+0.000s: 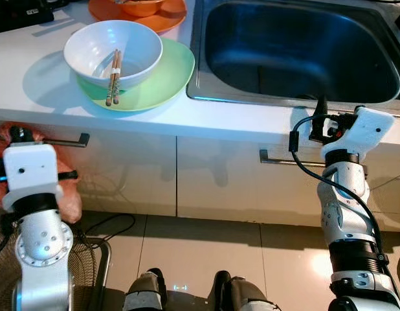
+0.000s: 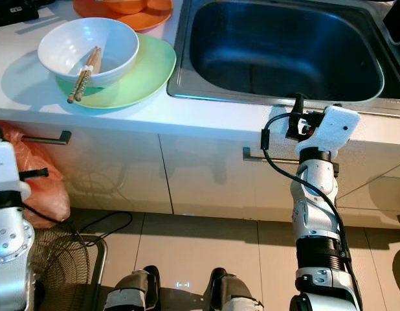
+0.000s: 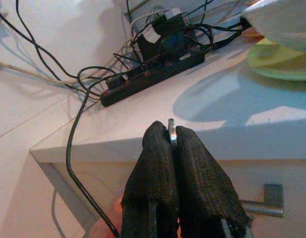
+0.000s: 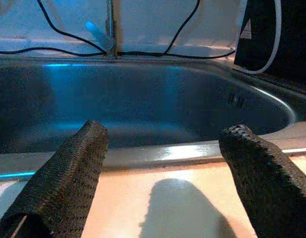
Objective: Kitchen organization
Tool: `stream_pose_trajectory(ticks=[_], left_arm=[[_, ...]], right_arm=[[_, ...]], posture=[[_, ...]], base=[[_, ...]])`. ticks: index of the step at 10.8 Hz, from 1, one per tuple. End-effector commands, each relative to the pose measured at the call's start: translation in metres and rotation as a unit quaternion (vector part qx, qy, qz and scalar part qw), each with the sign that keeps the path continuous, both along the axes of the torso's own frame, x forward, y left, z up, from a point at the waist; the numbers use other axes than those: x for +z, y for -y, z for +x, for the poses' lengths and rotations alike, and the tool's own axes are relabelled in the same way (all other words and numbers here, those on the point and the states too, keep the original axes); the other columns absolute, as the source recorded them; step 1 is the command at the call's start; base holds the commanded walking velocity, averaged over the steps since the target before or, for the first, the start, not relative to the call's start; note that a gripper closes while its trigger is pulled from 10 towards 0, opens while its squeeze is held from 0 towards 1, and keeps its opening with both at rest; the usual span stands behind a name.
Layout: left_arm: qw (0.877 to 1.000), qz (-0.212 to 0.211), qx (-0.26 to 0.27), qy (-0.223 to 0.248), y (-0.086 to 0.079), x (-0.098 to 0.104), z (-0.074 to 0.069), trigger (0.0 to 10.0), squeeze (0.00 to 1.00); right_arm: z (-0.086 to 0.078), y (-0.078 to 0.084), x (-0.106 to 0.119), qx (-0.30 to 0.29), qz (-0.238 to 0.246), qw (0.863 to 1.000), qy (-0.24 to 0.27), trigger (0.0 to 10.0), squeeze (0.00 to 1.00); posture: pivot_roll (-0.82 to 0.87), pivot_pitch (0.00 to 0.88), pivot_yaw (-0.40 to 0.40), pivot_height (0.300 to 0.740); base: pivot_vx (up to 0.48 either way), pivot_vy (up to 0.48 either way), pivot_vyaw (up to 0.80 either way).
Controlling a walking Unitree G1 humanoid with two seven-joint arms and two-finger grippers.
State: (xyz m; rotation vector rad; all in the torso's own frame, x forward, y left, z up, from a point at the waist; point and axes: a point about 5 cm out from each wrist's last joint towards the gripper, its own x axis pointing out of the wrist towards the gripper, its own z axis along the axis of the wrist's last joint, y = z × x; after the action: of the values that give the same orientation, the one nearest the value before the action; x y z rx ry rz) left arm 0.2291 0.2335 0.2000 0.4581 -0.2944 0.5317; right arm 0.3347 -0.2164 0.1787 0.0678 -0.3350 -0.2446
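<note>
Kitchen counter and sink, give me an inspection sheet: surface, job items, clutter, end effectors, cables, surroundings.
Surface: white counter with steel sink set in it.
Job items: white bowl on green plate; chopsticks lean in the bowl, tips over its rim; orange dishes behind.
Clutter: nothing seen in the sink basin.
End effectors: left end effector shut, low by the counter's left corner; right end effector open, at the counter edge facing the sink.
Cables: power strip with tangled cords on the counter's left end; black cable on the right arm.
Surroundings: cabinet handles, orange bag, fan grille on tiled floor.
</note>
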Motion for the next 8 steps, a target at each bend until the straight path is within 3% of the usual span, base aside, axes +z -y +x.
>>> stream_pose_trajectory(ticks=[1,2,4,5,7,8], left_arm=[[1.000,0.011,0.008,0.025,0.002,0.012,-0.005,10.0,0.00],[0.999,0.013,0.013,0.036,0.000,0.018,-0.005,10.0,0.00],[0.995,-0.006,0.018,0.096,-0.001,0.049,-0.008,10.0,0.00],[0.993,-0.029,0.018,0.111,-0.002,0.051,-0.010,10.0,0.00],[0.991,-0.024,0.025,0.127,-0.004,0.059,-0.012,10.0,0.00],[0.989,-0.015,0.023,0.148,-0.004,0.073,-0.012,10.0,0.00]], right_arm=[[-0.001,0.003,0.000,-0.006,0.000,1.000,0.005,10.0,0.00],[0.000,0.003,-0.001,-0.006,0.000,1.000,0.006,10.0,0.00],[0.002,0.002,-0.002,0.003,-0.001,1.000,0.003,10.0,0.00],[0.002,0.001,-0.002,0.007,-0.001,1.000,0.002,10.0,0.00],[0.002,0.001,-0.003,0.007,-0.001,1.000,0.002,10.0,0.00],[0.002,0.001,-0.005,0.006,0.000,1.000,0.000,10.0,0.00]], posture=[[0.21,0.247,-0.070,0.740],[0.22,0.248,-0.073,0.740],[0.23,0.251,-0.081,0.740],[0.23,0.253,-0.082,0.740],[0.23,0.253,-0.082,0.740],[0.23,0.253,-0.080,0.740]], base=[[0.000,0.000,0.00],[0.000,0.000,0.00],[0.000,0.000,0.00],[0.000,0.000,0.00],[0.000,0.000,0.00],[0.000,0.000,0.00]])
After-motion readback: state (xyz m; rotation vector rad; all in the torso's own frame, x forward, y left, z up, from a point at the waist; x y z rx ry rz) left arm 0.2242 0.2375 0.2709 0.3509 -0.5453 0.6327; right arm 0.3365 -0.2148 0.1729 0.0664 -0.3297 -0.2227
